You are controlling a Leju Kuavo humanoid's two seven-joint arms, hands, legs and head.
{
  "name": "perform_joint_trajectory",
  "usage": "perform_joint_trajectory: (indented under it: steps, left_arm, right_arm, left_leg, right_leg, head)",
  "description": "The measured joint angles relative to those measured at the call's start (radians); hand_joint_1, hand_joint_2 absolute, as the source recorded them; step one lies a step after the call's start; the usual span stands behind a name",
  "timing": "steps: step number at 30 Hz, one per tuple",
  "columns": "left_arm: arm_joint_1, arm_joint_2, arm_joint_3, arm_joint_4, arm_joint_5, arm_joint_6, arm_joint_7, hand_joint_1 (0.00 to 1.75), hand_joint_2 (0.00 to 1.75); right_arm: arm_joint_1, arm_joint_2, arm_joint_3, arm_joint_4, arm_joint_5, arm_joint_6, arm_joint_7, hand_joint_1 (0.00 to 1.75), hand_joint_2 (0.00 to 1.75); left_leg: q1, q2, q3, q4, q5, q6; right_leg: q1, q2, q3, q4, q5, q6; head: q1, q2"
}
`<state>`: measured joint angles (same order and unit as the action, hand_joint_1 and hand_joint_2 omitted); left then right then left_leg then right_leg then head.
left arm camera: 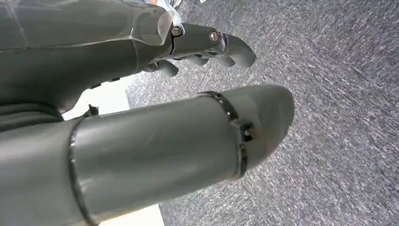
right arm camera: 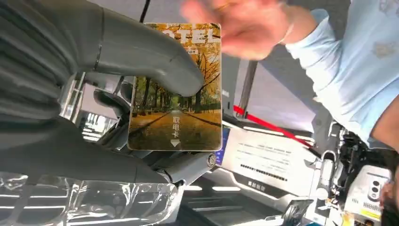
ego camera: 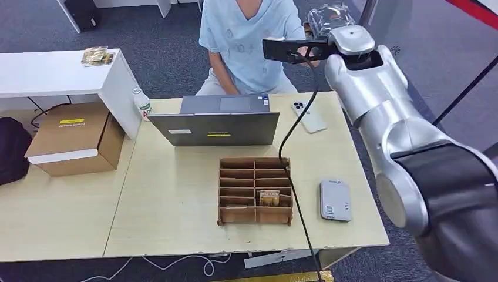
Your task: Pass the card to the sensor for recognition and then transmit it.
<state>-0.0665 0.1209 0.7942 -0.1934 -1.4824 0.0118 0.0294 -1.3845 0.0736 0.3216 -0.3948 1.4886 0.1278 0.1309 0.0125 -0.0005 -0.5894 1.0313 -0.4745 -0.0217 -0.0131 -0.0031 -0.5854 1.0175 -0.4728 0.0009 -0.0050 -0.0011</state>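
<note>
My right hand [right arm camera: 61, 89] pinches a hotel key card [right arm camera: 176, 108] printed with yellow autumn trees, the thumb [right arm camera: 155, 56] lying across its face. My right arm [ego camera: 376, 100] is raised far over the table toward a seated person in a light blue shirt [ego camera: 249, 41]. That person's hand [right arm camera: 235, 26], blurred, is at the card's far end; I cannot tell whether it touches. The grey card sensor [ego camera: 335, 200] lies on the table near the front right. My left hand [left arm camera: 141, 122] hangs over grey carpet with fingers apart, holding nothing.
A cardboard divider tray [ego camera: 255, 191] at table centre holds another card [ego camera: 268, 198]. Behind it stand a grey laptop [ego camera: 217, 120] and a white phone [ego camera: 309, 116]. A black cable [ego camera: 293, 147] hangs across the table. A cardboard box [ego camera: 76, 138] and a bottle [ego camera: 142, 104] are at left.
</note>
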Motion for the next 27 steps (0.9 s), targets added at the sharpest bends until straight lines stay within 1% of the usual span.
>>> perform_joint_trajectory:
  steps: [4, 10, 11, 12, 19, 27]
  left_arm:
    - [0.0, 0.0, 0.0, 0.0, 0.0, -0.001, 0.0, 0.0, 0.0]
    - [0.0, 0.0, 0.0, 0.0, 0.0, -0.005, 0.0, 0.0, 0.0]
    - [0.0, 0.0, 0.0, 0.0, 0.0, -0.005, 0.0, 0.0, 0.0]
    - [0.0, 0.0, 0.0, 0.0, 0.0, -0.006, 0.0, 0.0, 0.0]
    - [0.0, 0.0, 0.0, 0.0, 0.0, -0.008, 0.003, 0.0, 0.0]
    - [0.0, 0.0, 0.001, 0.0, 0.0, -0.008, 0.007, 0.0, 0.0]
  right_arm:
    - [0.0, 0.001, -0.015, 0.0, -0.015, 0.01, -0.01, 1.75, 1.75]
    - [0.0, 0.008, -0.016, 0.0, -0.015, 0.019, -0.018, 1.75, 1.75]
    - [0.0, 0.011, -0.016, 0.0, -0.015, 0.019, -0.019, 0.56, 1.75]
    - [0.0, 0.012, -0.016, 0.0, -0.015, 0.019, -0.019, 0.0, 1.75]
    - [0.001, 0.024, -0.016, 0.001, -0.01, 0.016, -0.015, 0.0, 1.75]
    - [0.001, 0.027, -0.016, 0.0, -0.008, 0.011, -0.008, 0.0, 1.75]
  left_leg:
    - [0.0, 0.0, 0.0, 0.0, 0.0, 0.0]
    - [0.0, 0.0, 0.0, 0.0, 0.0, 0.0]
    - [0.0, 0.0, 0.0, 0.0, 0.0, 0.0]
    - [0.0, 0.0, 0.0, 0.0, 0.0, 0.0]
    - [0.0, 0.0, 0.0, 0.0, 0.0, 0.0]
    - [0.0, 0.0, 0.0, 0.0, 0.0, 0.0]
  right_leg:
    - [0.0, 0.0, 0.0, 0.0, 0.0, 0.0]
    - [0.0, 0.0, 0.0, 0.0, 0.0, 0.0]
    - [0.0, 0.0, 0.0, 0.0, 0.0, 0.0]
    - [0.0, 0.0, 0.0, 0.0, 0.0, 0.0]
    - [0.0, 0.0, 0.0, 0.0, 0.0, 0.0]
    - [0.0, 0.0, 0.0, 0.0, 0.0, 0.0]
  head:
    - [0.0, 0.0]
    - [0.0, 0.0]
    - [0.0, 0.0]
    - [0.0, 0.0]
    - [0.0, 0.0]
    - [0.0, 0.0]
